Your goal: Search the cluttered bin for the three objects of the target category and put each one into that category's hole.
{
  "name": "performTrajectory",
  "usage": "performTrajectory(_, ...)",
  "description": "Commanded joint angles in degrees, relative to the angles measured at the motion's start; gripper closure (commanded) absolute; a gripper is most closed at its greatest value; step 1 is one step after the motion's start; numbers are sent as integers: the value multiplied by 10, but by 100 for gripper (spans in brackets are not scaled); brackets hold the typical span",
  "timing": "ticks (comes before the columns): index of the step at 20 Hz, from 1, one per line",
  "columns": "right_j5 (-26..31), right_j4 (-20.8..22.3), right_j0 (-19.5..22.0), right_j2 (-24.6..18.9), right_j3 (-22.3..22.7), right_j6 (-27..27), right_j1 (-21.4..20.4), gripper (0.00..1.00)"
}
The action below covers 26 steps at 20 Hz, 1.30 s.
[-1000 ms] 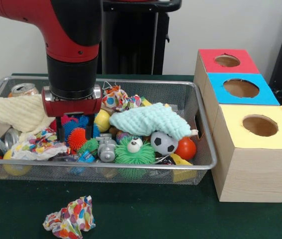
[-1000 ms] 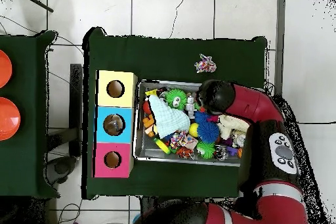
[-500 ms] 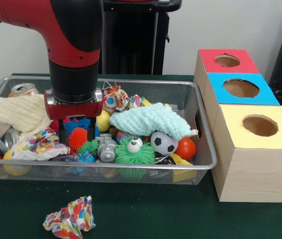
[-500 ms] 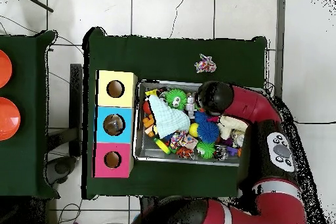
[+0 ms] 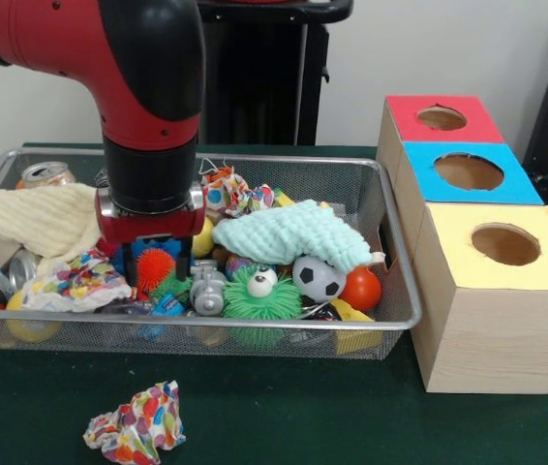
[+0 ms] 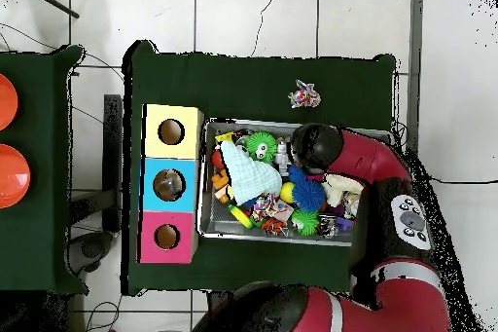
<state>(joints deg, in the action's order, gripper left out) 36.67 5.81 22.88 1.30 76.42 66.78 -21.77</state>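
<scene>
My gripper [image 5: 153,260] has dropped into the left-middle of the wire bin [image 5: 390,223]. It stands open, with an orange spiky ball [image 5: 155,267] between its fingers and blue spiky toys beside them. The fingertips are just above the clutter. From overhead the arm's wrist [image 6: 313,148] covers the gripper. Three boxes stand right of the bin, each with a hole: red [image 5: 443,118], blue [image 5: 468,172] and yellow [image 5: 506,244]. A mint cloth [image 5: 289,232] lies over the toys, near a green spiky ball with an eye [image 5: 259,291] and a small soccer ball [image 5: 319,278].
A crumpled colourful paper [image 5: 137,423] lies on the green table in front of the bin. A cream cloth [image 5: 32,218], drink cans [image 5: 45,174] and another crumpled paper [image 5: 76,284] fill the bin's left end. An orange ball [image 5: 360,288] sits at the right.
The gripper has come down deeper into the bin and shifted slightly right, so its fingers are now just above the toys, either side of the orange spiky ball. The toys have not visibly moved.
</scene>
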Motion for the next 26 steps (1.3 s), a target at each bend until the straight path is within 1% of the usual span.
performTrajectory(1, -38, -11, 14, -32, 8, 103, 35, 0)
performTrajectory(5, -33, -11, 17, -35, 8, 94, 33, 0)
performTrajectory(14, -31, -13, 22, -37, 5, 94, 35, 0)
performTrajectory(20, -49, -9, 25, -39, 14, 94, 34, 0)
performTrajectory(23, -53, -9, 21, -33, 9, 102, 37, 0)
performTrajectory(26, -45, -9, 11, -23, -5, 110, 43, 0)
